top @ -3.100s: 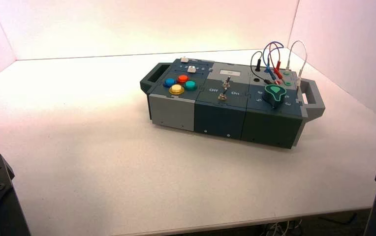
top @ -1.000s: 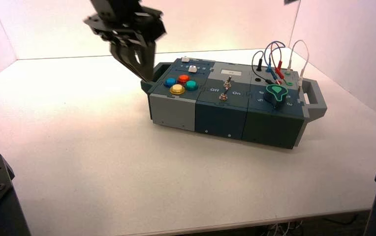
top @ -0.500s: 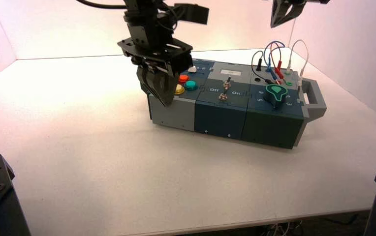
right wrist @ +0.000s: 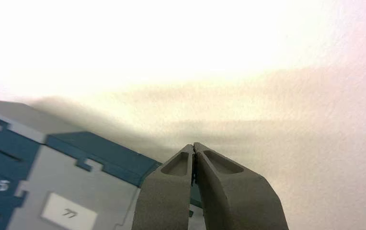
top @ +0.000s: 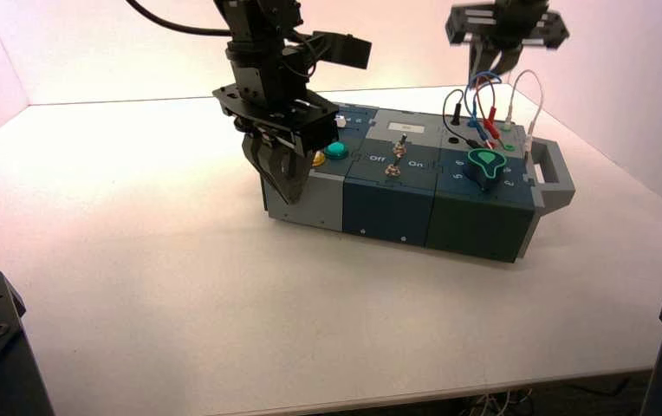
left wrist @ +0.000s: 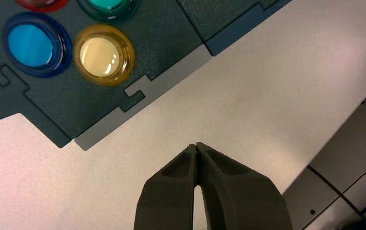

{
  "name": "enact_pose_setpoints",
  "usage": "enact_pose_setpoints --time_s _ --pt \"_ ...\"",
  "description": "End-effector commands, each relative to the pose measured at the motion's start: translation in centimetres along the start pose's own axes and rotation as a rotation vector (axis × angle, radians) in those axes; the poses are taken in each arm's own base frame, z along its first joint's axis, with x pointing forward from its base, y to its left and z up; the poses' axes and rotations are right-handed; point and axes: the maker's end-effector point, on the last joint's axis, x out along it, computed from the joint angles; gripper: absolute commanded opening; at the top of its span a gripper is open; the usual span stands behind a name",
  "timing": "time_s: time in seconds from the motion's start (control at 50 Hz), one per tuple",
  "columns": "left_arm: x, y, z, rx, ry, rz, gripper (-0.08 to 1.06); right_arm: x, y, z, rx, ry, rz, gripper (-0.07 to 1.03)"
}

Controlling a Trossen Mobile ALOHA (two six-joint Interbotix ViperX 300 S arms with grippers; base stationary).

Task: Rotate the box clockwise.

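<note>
The box (top: 388,224) shows blue and yellow buttons beneath left tool (left wrist: 196,144) (tips pressed together).

Left gripper (top: 289,201) angles downward at the end of its forearm, left of center toward ten o'clock, fingers together; right gripper (top: 486,73) hangs toward one o'clock, tips pointed down, its fingers also pressed shut below the wrist (top: 508,28).

Pale walls (top: 163,52) with a pinkish glow enclose a white tabletop (top: 137,303).
</note>
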Motion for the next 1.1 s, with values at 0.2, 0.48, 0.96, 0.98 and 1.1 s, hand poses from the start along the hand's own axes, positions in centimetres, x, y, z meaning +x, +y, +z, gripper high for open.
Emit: enact_pose_setpoints --time_s 0.2,0.48,0.96,0.98,1.1 --pt "0.0 0.1 1.2 0.022 -0.029 0.007 -0.03 1.3 -0.1 -0.1 0.006 0.023 -0.001 -0.02" --pt "1.0 0.4 1.9 0.032 -0.018 0.017 -0.03 1.8 -0.1 -0.7 0.004 0.051 -0.003 -0.02" --pt "1.7 1.0 2.8 0.021 -0.03 0.023 -0.03 2.6 -0.2 -2.6 0.007 0.116 -0.007 -0.02" --pt "1.7 1.1 2.7 0.02 -0.027 0.023 -0.03 2.6 -0.3 -2.7 0.009 0.121 -0.008 -0.02" --pt "1.7 1.3 2.8 0.015 -0.031 0.025 -0.03 2.6 -0.3 -3.0 0.009 0.135 -0.007 -0.02"
